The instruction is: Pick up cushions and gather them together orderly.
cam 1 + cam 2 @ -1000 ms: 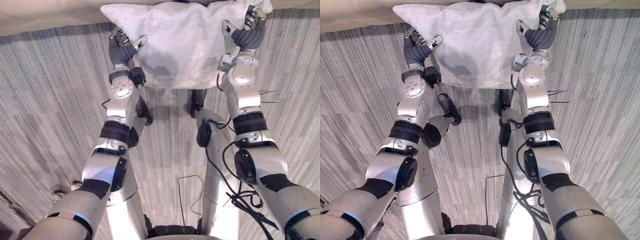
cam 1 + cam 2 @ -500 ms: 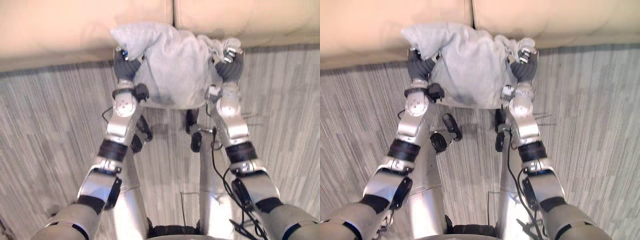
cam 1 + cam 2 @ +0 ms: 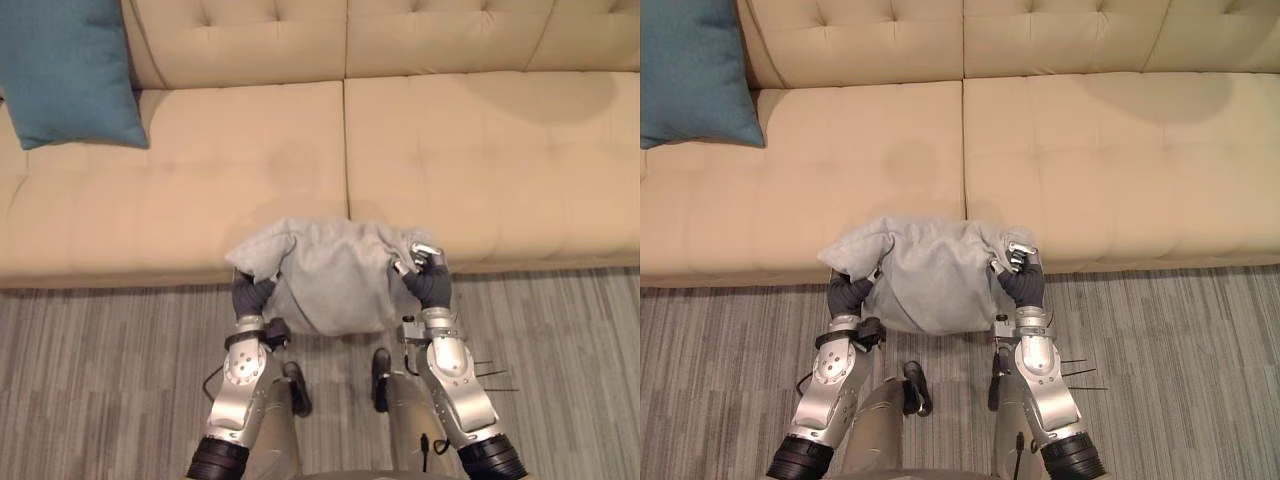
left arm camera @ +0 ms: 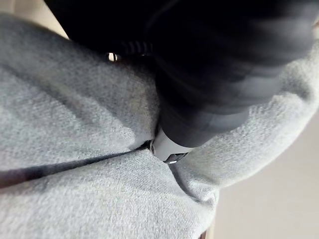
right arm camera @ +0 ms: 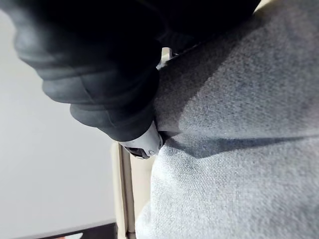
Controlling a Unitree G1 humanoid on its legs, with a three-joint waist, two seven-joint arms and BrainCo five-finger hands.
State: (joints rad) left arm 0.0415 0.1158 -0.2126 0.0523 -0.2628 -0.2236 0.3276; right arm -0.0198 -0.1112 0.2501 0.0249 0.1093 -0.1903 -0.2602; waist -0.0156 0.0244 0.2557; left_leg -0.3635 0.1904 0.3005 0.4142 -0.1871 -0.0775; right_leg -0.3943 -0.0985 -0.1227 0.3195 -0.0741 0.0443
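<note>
A long beige tufted sofa (image 3: 480,150) runs across the far side of the scene, its seat split into two sections by a seam near the middle. In front of it lies a grey striped floor (image 3: 90,380). The grey cushion (image 3: 335,280) hangs between the two hands at the sofa's front edge. Its upper part lies over the seat's edge just by the seam and its lower part is above the floor. It is slumped and creased, with one corner drooping over the left hand. A teal cushion (image 3: 65,70) leans against the backrest at the sofa's far left end, well apart from the grey one. The left hand (image 3: 250,297) clasps the grey cushion's left side; in its wrist view the thumb (image 4: 169,149) digs into a fold of the cloth. The right hand (image 3: 430,283) grips the right side, with its fingers (image 3: 422,253) curled over the cushion's edge and its thumb (image 5: 142,144) pressed into the fabric.
</note>
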